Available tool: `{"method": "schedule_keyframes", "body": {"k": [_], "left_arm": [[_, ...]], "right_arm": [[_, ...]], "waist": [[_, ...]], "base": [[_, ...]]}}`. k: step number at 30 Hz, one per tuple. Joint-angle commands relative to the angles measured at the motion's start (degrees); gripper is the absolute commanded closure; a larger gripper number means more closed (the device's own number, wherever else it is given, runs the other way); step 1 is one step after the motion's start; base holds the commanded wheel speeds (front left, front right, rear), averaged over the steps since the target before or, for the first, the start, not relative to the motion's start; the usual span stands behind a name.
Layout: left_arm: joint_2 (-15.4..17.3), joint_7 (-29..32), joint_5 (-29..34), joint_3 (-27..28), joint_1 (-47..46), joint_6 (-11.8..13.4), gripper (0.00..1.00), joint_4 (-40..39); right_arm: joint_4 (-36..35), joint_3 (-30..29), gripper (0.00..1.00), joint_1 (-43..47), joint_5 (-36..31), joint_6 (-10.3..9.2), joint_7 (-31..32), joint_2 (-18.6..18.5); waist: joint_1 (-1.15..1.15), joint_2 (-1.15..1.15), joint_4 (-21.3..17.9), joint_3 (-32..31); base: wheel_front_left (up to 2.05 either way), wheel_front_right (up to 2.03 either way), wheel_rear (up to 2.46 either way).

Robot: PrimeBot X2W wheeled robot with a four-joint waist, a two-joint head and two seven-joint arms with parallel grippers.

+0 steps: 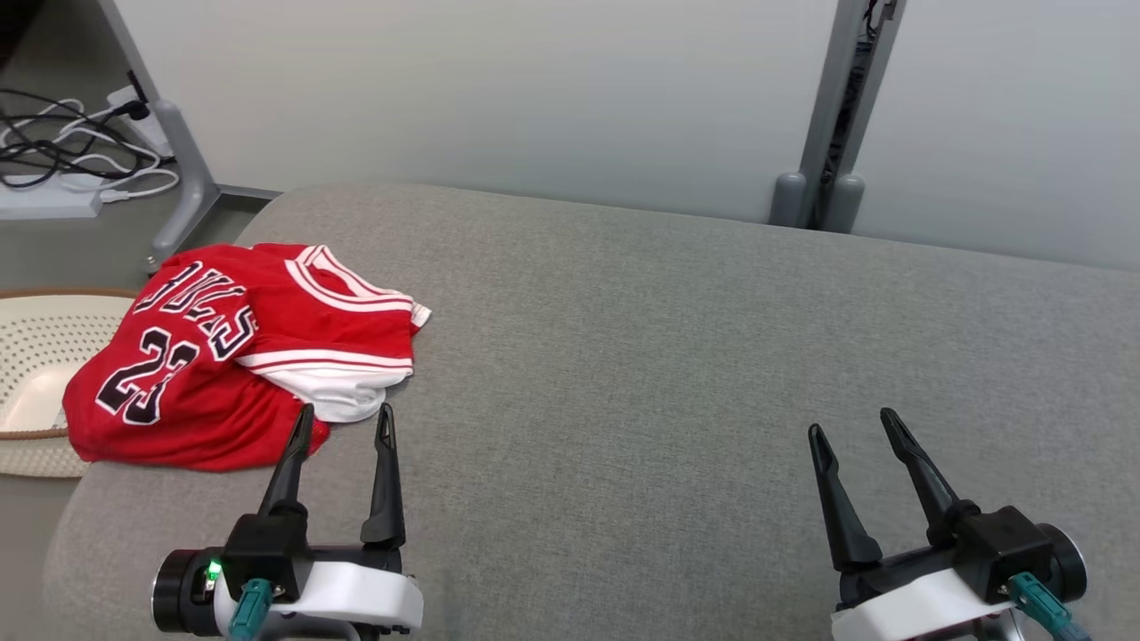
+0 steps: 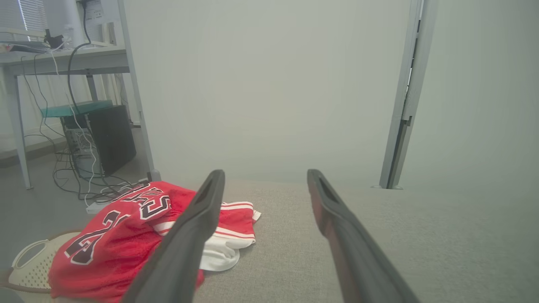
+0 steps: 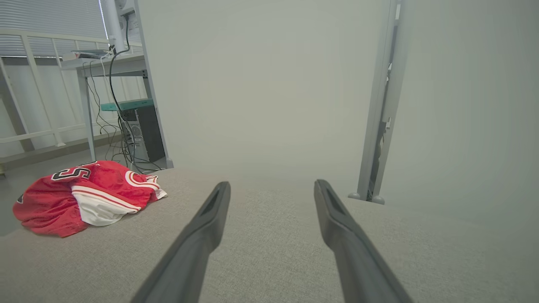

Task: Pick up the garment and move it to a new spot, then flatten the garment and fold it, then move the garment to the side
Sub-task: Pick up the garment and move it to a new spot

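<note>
Red jersey point(image 1: 205, 374) crumpled on grey padded surface point(image 1: 668, 356), just ahead-left of left gripper point(image 1: 346, 412) fingers, well apart from right gripper point(image 1: 850, 420). All fingers wide, holding nothing. Cloth light, soft, probably slippery mesh; best pinch raised white-trimmed fold nearest left fingers

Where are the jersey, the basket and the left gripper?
jersey point(image 1: 214, 418), head view, red cloth beside the number.
basket point(image 1: 40, 352), head view, its bare perforated wall.
left gripper point(image 1: 346, 414), head view, midway between its open fingertips.
</note>
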Motion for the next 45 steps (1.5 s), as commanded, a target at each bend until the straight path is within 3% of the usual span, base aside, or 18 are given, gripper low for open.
{"method": "schedule_keyframes", "body": {"k": [1, 21, 36, 45], "left_arm": [[0.23, -0.08, -0.5, 0.42, 0.8, 0.41, 0.0, -0.25], [0.22, -0.08, 0.81, 1.8, 1.11, 1.56, 0.0, -0.63], [0.22, -0.08, -1.92, 2.14, 0.19, 2.6, 0.0, -0.74], [0.2, -0.08, -4.33, 2.57, -7.09, 2.32, 0.0, 3.35]], "right_arm": [[-0.16, -0.03, 0.0, 0.33, 0.23, 0.13, -0.36, -0.37], [0.14, 0.16, 0.0, 1.17, 0.83, 0.13, -0.35, -0.38], [0.62, 0.56, 0.0, 0.15, -1.38, 0.13, -0.35, -0.39], [-0.16, 0.31, 0.0, -1.9, -3.33, 0.13, -0.35, -2.66]], "waist": [[0.0, 0.0, 1.6, 0.09], [0.0, 0.0, 10.85, -0.09], [0.0, 0.0, 11.32, 1.7], [0.0, 0.0, 10.6, 7.79]], "base": [[0.0, 0.0, 0.0], [0.0, 0.0, 0.0], [0.0, 0.0, 0.0], [0.0, 0.0, 0.0]]}}
